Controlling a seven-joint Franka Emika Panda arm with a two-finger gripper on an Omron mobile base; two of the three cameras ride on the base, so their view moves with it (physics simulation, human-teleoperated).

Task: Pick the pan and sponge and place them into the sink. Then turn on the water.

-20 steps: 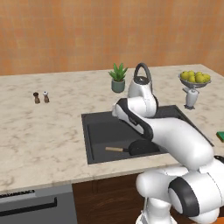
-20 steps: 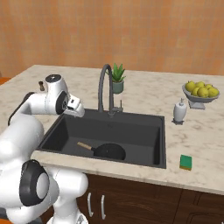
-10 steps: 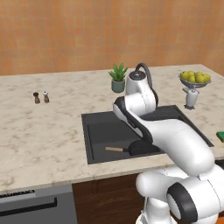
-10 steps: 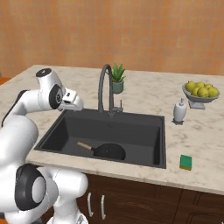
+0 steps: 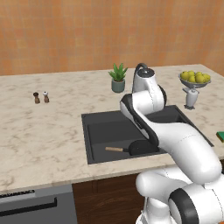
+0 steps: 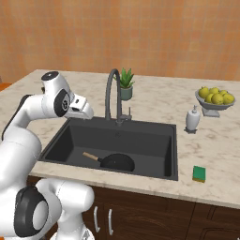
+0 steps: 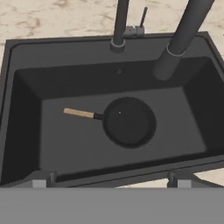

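Observation:
The black pan (image 7: 130, 121) with its wooden handle lies flat on the floor of the dark sink (image 7: 87, 78), nothing touching it. It also shows as the pan (image 6: 117, 162) in the sink (image 6: 140, 138) and as the pan (image 5: 136, 148), half behind my arm. My gripper (image 6: 87, 112) hangs above the sink's left part, well above the pan, and points down at it. Its fingertips (image 7: 40, 182) stand far apart with nothing between them, so my gripper (image 7: 109, 183) is open. The green sponge (image 6: 199, 174) lies on the counter right of the sink, and the sponge (image 5: 221, 136) sits at the frame's edge. No water runs from the faucet (image 6: 112, 93).
Behind the sink stands a potted plant (image 6: 125, 85). A soap dispenser (image 6: 192, 119) and a bowl of lemons (image 6: 214, 99) are at the back right. Two small shakers (image 5: 41, 97) stand on the counter far left. The faucet's spout (image 7: 181, 39) reaches over the basin.
My arm's upper joint has risen a little and the hand has shifted slightly above the sink. The pan has stayed where it lies, and the gripper has stayed open.

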